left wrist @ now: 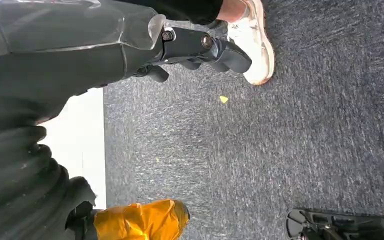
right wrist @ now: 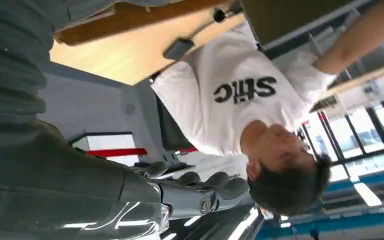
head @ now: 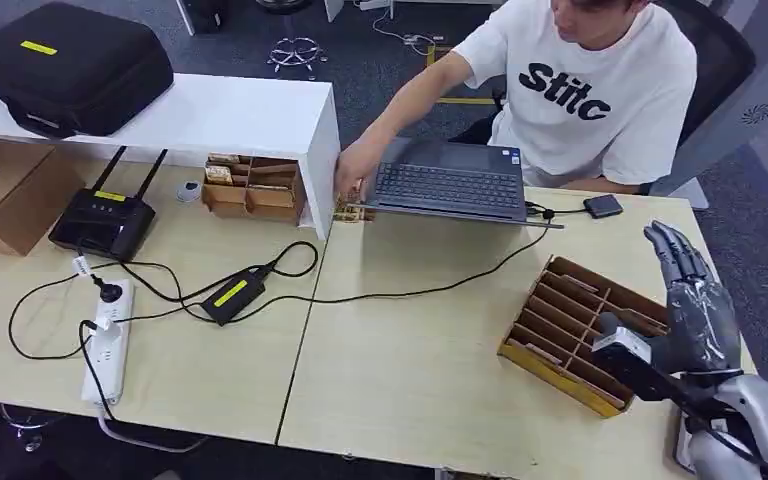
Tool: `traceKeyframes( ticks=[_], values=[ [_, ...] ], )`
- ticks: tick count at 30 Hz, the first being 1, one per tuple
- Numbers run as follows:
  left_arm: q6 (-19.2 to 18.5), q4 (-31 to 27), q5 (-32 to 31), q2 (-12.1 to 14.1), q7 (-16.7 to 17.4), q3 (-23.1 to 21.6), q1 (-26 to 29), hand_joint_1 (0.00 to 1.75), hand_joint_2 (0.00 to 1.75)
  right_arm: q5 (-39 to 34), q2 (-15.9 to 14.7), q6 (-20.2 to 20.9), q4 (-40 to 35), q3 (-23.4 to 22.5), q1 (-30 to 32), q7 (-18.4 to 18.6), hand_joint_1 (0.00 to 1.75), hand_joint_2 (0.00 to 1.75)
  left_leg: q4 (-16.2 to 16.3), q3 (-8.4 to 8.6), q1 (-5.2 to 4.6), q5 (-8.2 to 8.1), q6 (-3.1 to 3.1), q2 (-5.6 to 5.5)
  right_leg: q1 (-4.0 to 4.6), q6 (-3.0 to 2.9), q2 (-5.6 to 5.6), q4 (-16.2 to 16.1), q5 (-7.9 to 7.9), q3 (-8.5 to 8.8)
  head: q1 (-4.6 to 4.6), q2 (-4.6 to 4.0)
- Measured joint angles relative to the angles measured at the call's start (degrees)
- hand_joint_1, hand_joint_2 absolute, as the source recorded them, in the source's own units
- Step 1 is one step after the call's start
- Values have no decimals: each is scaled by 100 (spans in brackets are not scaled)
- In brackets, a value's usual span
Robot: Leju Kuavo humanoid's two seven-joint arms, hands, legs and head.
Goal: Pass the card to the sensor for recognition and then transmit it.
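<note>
The right hand point(head: 695, 310) is raised over the near right corner of the table point(head: 410, 350), fingers extended upward and apart, nothing held in it. It stands just beside the slotted wooden rack point(head: 570, 330), on the rack's far-right side. The left hand point(left wrist: 200, 47) hangs off the table, above grey carpet; it is open, its fingers extended with nothing seen in them.

No card can be made out with certainty. Thin edges are visible in the rack's near slots, possibly cards, but too small to confirm. The small black device point(head: 603, 206) beside the laptop point(head: 450, 190) is judged to be the sensor, cabled to the laptop.

Risks, as judged:
- The rack is light and sits near the table edge; it could be pushed or tipped if the fingers are lowered against a divider.
- A thin card standing in a narrow slot may be pinched poorly and dropped.
- The cable point(head: 440, 290) lies between rack and sensor and could be snagged on the reach.
- A person's hand point(head: 355, 170) works beside the laptop; contact is possible near the sensor.
</note>
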Motion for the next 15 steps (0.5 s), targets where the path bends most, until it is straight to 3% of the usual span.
traceKeyframes(
  ticks=[7, 15],
  values=[
    [0, 0, -35, 0, 20, 39, -2, 0, 175, 317, -118, 295, 431, 103, -142, 278, 0, 175, 0, 0, 0, 0, 0, 1, 0, 0, 0, 1, 1, 1, -2, 0],
    [-7, 0, -109, 0, 22, 39, -13, 0, 175, 919, -118, 168, 1033, 446, -563, 721, 0, 175, 0, 0, 0, 1, 0, 1, 0, 0, 0, 3, 1, 1, -2, 0]
  ],
)
